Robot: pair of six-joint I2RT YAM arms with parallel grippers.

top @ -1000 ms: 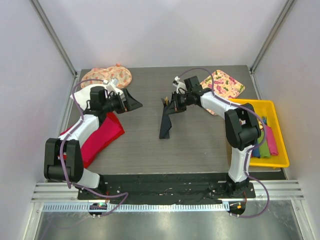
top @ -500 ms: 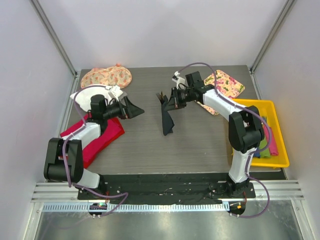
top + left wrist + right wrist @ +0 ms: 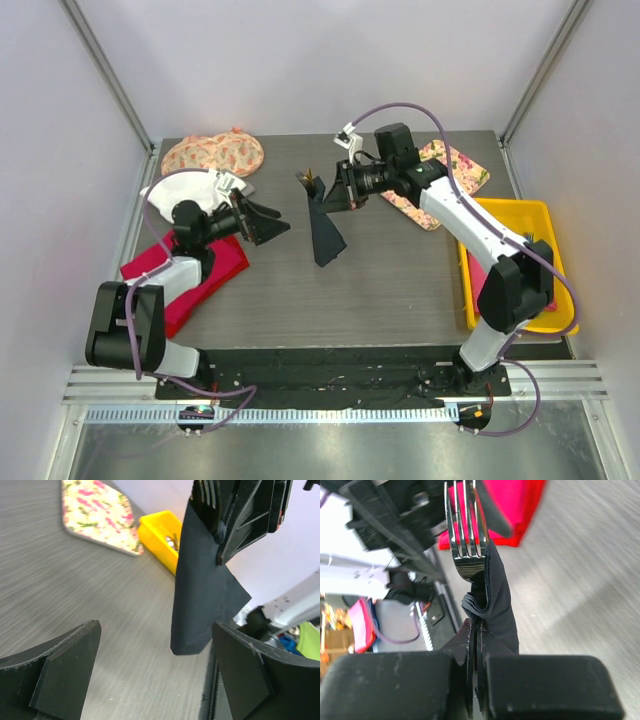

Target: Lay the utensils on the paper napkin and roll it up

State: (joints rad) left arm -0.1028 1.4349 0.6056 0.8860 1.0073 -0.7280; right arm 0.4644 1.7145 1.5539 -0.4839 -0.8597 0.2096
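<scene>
My right gripper [image 3: 335, 195] is shut on the dark paper napkin [image 3: 325, 232] and holds it above the table, with the sheet hanging down loosely. The silver utensils [image 3: 305, 180] stick out of the napkin's top fold. In the right wrist view the gripper [image 3: 476, 665] pinches the bunched napkin [image 3: 497, 610], and fork tines [image 3: 466, 540] rise above the fold. My left gripper [image 3: 268, 225] is open and empty, left of the napkin. In the left wrist view its fingers [image 3: 55, 680] frame the hanging napkin [image 3: 200, 585] without touching it.
A red cloth [image 3: 200, 270] lies under the left arm. Floral cloths lie at the back left [image 3: 215, 155] and back right [image 3: 445, 175]. A yellow bin [image 3: 520, 215] stands at the right edge. A white cloth [image 3: 165, 190] lies at the left.
My right gripper has carried the napkin and utensils up and to the left. My left gripper has moved nearer and a little right, toward the napkin.
</scene>
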